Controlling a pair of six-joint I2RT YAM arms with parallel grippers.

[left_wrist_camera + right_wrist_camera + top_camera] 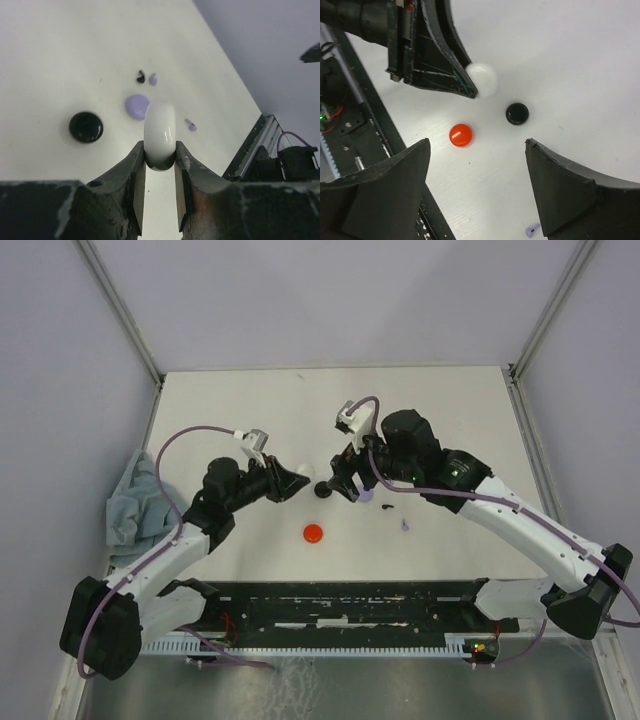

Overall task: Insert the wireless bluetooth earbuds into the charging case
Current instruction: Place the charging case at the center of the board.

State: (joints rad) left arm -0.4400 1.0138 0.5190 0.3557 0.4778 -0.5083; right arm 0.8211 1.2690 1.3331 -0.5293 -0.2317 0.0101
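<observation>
While your left gripper [160, 151] pinches the white case [160, 125] on edge near the middle of the table, your right gripper [477, 144] hangs just beside it, jaws spread wide with nothing between them. Your earbuds lie loose on the tabletop. A black earbud [141, 76] and a lavender earbud [152, 79] sit side by side, just toward the right edge from the lavender case [136, 106]. A second lavender earbud [190, 124] lies closer to the near edge. The black case [517, 113] rests flat by the grippers, and the red case [460, 135] lies nearer the near edge.

Your right gripper partly hides the lavender case [133, 106].
</observation>
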